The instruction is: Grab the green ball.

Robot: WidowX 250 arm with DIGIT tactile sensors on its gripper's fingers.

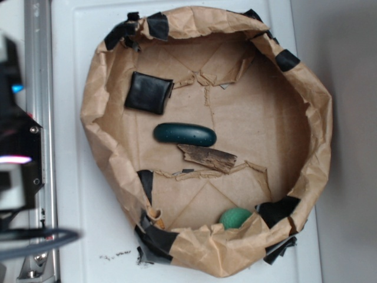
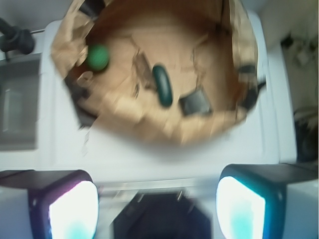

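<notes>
1. The green ball [image 1: 235, 217] is resting against the near wall of the paper basin [image 1: 318, 135], penned in by its crumpled rim.
2. The gripper [image 2: 157, 199] is hovering outside the basin, fingers spread apart, empty.

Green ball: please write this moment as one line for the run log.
target: green ball in paper basin, against its wall | gripper: open, outside basin, holding nothing | nearby: teal oval, black pad | grasp: not started
</notes>
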